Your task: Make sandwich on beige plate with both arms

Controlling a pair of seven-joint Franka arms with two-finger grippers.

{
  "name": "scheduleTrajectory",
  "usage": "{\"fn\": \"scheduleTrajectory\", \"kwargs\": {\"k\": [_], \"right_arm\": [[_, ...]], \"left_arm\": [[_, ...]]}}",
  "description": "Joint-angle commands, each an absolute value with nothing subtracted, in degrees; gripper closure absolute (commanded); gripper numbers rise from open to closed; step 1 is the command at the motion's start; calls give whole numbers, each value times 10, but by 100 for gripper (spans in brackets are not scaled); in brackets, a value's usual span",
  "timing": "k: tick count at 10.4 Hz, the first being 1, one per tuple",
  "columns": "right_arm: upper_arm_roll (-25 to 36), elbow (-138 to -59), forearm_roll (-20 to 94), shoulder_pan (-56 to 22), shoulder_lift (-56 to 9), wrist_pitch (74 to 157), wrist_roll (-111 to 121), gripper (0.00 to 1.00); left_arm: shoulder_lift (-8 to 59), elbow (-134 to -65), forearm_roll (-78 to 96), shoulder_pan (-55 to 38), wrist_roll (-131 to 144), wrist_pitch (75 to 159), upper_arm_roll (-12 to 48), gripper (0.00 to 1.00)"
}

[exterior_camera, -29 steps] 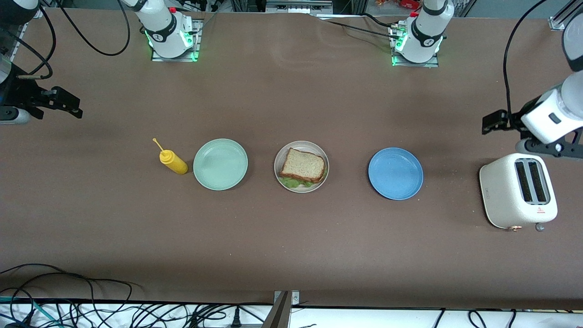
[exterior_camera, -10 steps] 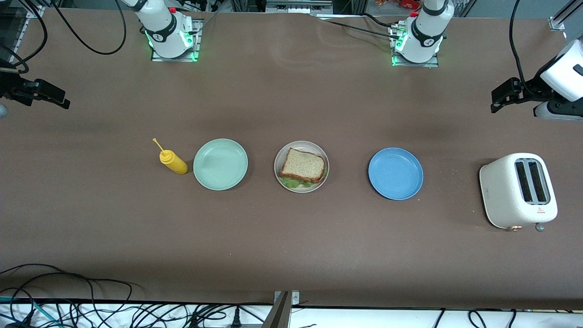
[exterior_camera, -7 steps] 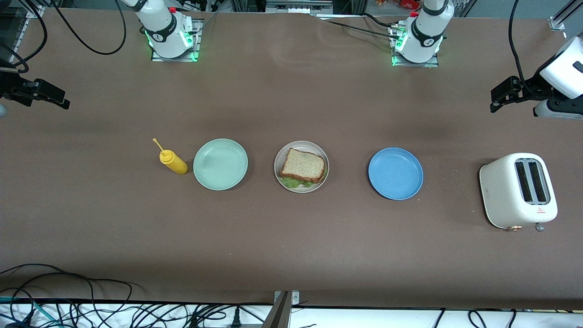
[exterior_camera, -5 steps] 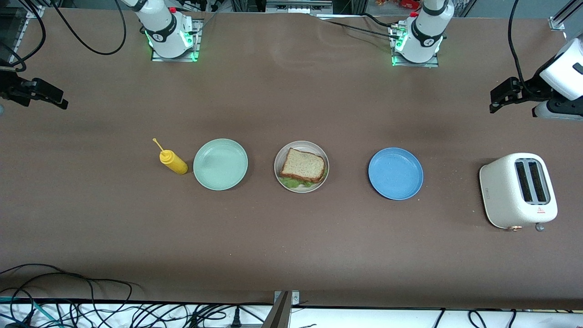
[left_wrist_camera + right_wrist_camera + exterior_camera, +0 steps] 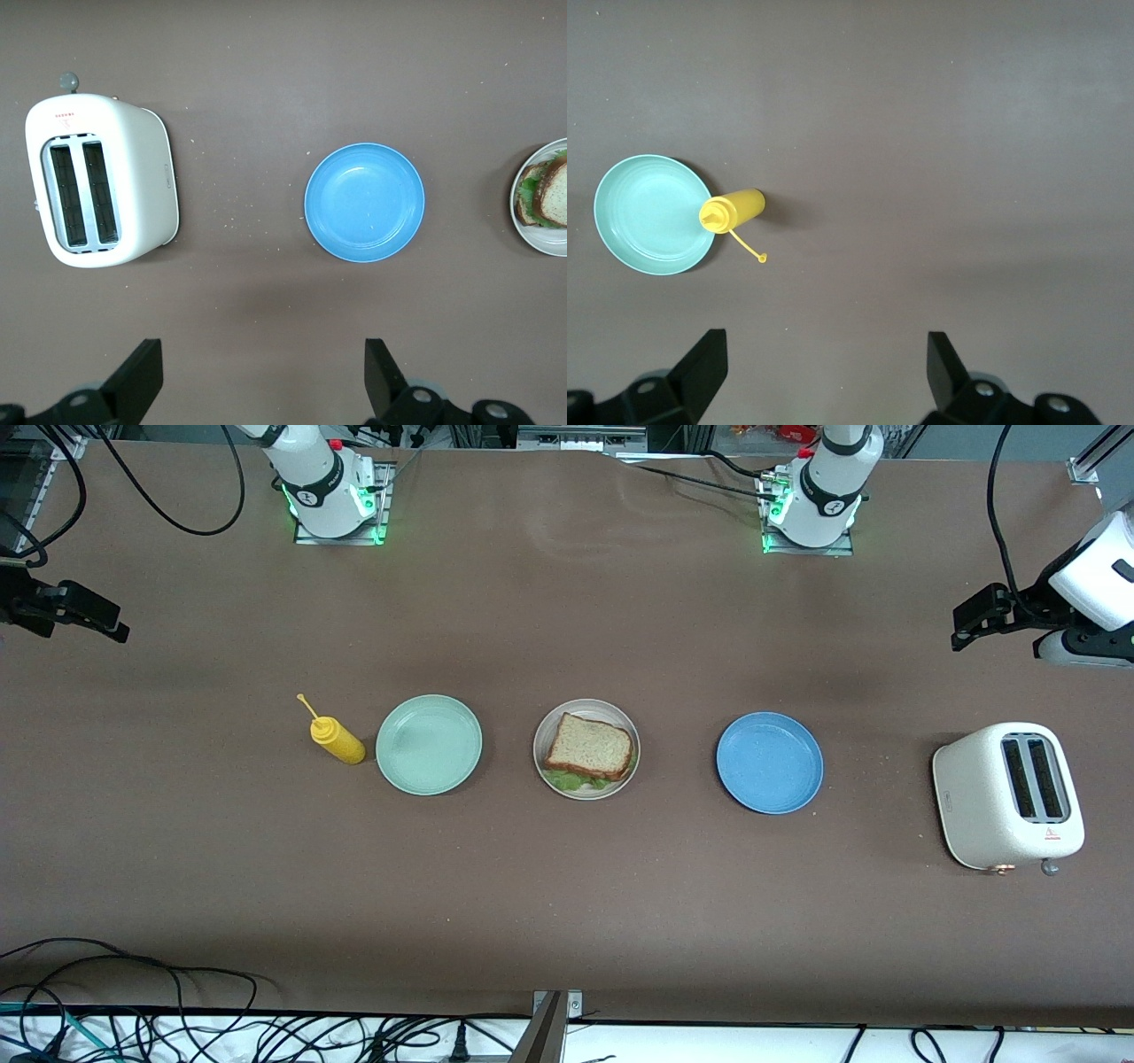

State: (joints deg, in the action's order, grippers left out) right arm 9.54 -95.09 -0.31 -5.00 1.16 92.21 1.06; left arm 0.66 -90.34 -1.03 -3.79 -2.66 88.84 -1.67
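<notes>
- Front view: the sandwich sits on the beige plate, mid-table between the mint plate and the blue plate. Lettuce pokes out on the side nearer the camera. Looks pretty much done to me. The right gripper hangs over the bare table at its own end, and the left gripper does the same at the other end, over the table not far from the toaster. Both wait, well apart from the food.
- Left wrist view: the fingers are spread wide with nothing between them. Toaster and blue plate show fully, but the sandwich and its plate are cut off at the edge.
- Right wrist view: this gripper is released too, empty. I can see the mint plate and the yellow bottle just beside it; they might be touching, hard to tell.
- Risk: the top slice sits a bit skewed, so any nudge from an arm swinging back in could slide it off. The bottom slice is mostly hidden under the top one.
</notes>
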Motion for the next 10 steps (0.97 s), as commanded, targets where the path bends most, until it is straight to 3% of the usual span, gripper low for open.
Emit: {"fn": "scheduleTrajectory", "kwargs": {"k": [1, 10], "right_arm": [[97, -919, 6, -49, -10, 916, 15, 0], [97, -919, 5, -50, -11, 913, 15, 0]], "left_arm": [[16, -894, 5, -33, -29, 889, -18, 0], [40, -870, 3, -33, -30, 885, -18, 0]]}}
